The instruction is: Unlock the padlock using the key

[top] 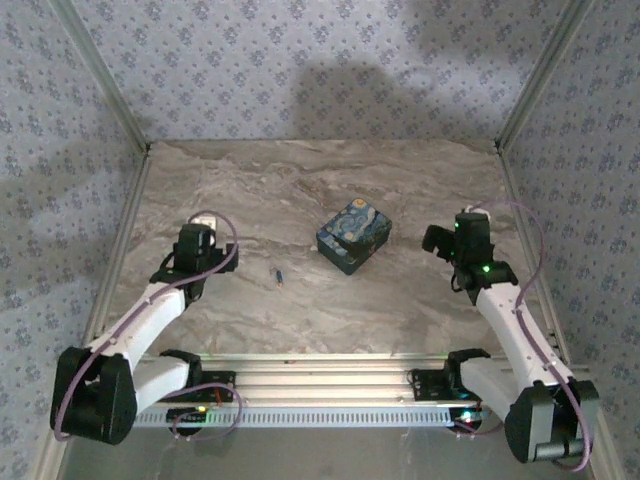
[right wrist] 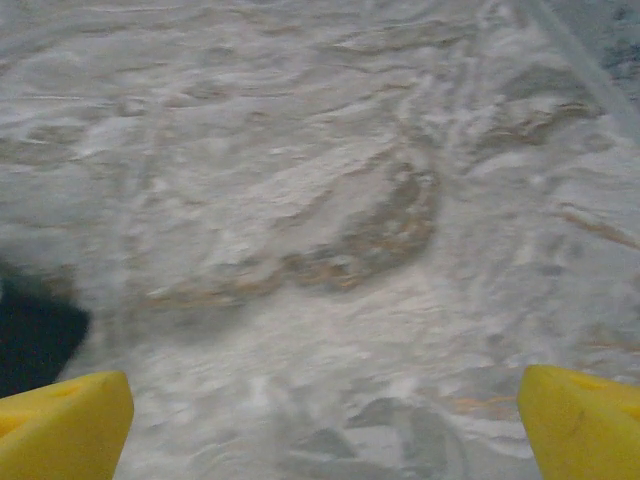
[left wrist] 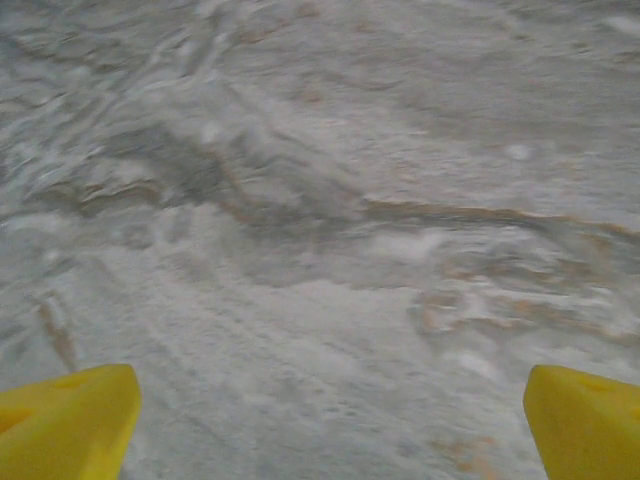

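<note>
Patterned box [top: 354,236] mid-table [top: 300,190]; key [top: 278,275] lies flat at its 8 o'clock, apart. Left gripper [left wrist: 330,425] and right gripper [right wrist: 325,425] both spread wide, empty. Risk: tiny flat key likely skids on slick surface or slips from broad jaws when pinched

A robot test cell in a laboratory is indicated: a marble-patterned bench [top: 300,190] under the left pincer [top: 205,218] and right pincer [top: 470,213] is enclosed beyond and beside them by floral-papered walls [top: 300,60] on aluminium posts [top: 110,90], and a slotted mounting rail [top: 330,375] is fixed behind them.
</note>
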You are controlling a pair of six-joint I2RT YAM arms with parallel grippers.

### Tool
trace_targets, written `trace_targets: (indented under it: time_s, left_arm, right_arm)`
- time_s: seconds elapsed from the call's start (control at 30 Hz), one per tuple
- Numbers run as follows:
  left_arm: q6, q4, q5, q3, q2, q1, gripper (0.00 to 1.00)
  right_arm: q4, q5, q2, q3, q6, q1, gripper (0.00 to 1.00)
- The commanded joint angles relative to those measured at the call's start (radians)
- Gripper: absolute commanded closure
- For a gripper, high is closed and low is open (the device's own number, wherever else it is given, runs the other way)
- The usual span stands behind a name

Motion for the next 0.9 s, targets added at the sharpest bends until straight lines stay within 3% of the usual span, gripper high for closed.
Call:
trace_targets:
  time_s: [0.0,0.13,0.53,0.67,0.87]
  left_arm:
    - [0.030,0.205,-0.065,-0.060,-0.005,0.031,0.02]
    - [0.029,0.422,-0.065,-0.151,0.037,0.076,0.02]
    - [0.067,0.809,0.047,-0.197,0.202,0.135,0.02]
    - [0.113,0.809,0.069,-0.142,0.275,0.137,0.02]
    - [0.109,0.946,0.118,-0.134,0.435,0.175,0.02]
  right_arm:
    - [0.230,0.044,0.007,-0.082,-0.135,-0.058,0.00]
    - [0.379,0.003,0.057,-0.146,-0.130,-0.130,0.00]
    - [1.022,-0.017,0.314,-0.329,-0.168,-0.149,0.00]
    - [1.114,-0.062,0.409,-0.318,-0.177,-0.161,0.00]
    - [1.023,-0.064,0.456,-0.238,-0.215,-0.133,0.00]
